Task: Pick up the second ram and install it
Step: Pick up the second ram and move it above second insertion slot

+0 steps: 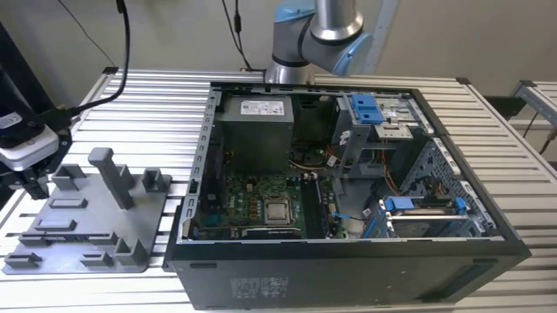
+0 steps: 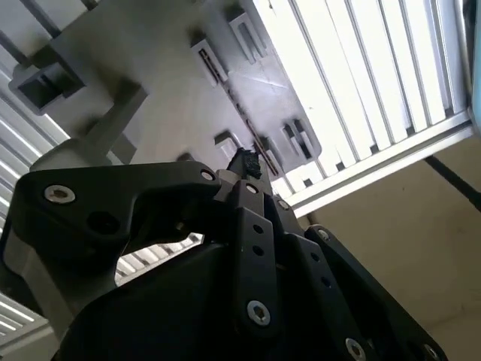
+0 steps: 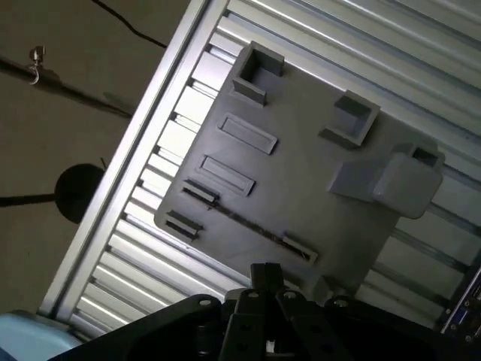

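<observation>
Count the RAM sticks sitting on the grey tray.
1: the second ram, a slim dark strip held on edge in slotted holders near one edge of the grey tray. Another could hide behind the tray's upright blocks.

Second ram — slim dark strip — edge-up on the grey tray.

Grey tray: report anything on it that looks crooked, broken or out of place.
Nothing stands out. In the first wrist view the grey tray lies flat on the slatted table, and the thin dark strip sits straight between its two end holders. The tool hangs by the tray.
</observation>
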Available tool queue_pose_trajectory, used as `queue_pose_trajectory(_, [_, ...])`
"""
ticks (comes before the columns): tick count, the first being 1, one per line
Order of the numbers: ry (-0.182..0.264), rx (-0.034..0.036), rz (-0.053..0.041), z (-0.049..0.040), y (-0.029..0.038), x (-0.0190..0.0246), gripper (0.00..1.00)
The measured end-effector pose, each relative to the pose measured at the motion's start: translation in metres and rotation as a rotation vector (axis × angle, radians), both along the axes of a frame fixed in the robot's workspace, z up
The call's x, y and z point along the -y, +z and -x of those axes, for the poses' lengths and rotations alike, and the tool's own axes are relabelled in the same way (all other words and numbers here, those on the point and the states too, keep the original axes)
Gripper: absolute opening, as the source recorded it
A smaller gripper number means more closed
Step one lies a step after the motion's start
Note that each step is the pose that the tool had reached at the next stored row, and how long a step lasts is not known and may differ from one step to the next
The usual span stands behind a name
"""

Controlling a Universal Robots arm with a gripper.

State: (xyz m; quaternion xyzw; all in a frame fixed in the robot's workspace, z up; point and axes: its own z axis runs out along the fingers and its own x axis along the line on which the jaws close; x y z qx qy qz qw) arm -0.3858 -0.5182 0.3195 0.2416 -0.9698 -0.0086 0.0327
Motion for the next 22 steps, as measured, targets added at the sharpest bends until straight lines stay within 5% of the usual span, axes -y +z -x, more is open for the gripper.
queue_pose_trajectory(22, [0.325,0.0093,0.0073,0.0002,0.0000,0.0000,0.11])
